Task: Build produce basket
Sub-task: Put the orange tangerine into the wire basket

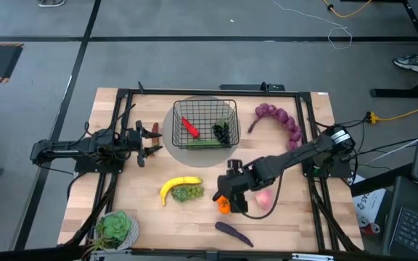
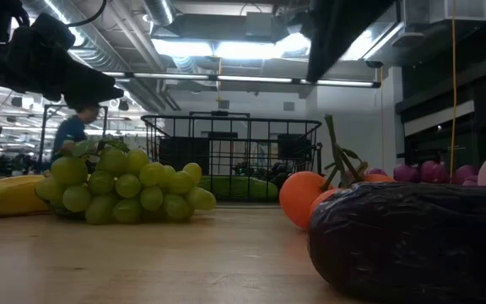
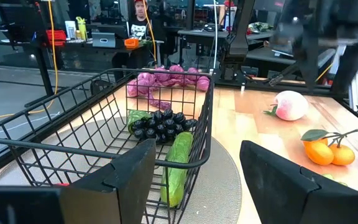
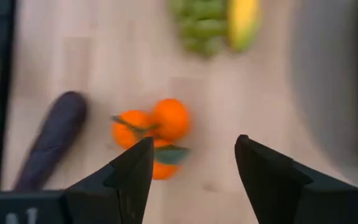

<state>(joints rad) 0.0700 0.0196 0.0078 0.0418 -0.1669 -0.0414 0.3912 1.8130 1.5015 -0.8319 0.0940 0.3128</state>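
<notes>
The black wire basket [image 1: 205,122] sits on a round grey disc and holds a red chili [image 1: 189,127], dark grapes [image 1: 222,131] and a green cucumber [image 1: 205,143]. On the table lie the banana [image 1: 178,185], green grapes [image 1: 188,193], oranges [image 1: 224,206], peach [image 1: 265,198], eggplant [image 1: 234,233] and a string of purple onions. My right gripper [image 4: 191,168] is open above the oranges [image 4: 154,134], touching nothing. My left gripper [image 3: 197,180] is open and empty just left of the basket [image 3: 104,124].
A potted green plant [image 1: 116,228] stands at the near left corner. A black frame [image 1: 122,98] runs around the table's edges. Bare wood lies between the basket and the banana. A person shows in the room behind in the left wrist view [image 3: 143,18].
</notes>
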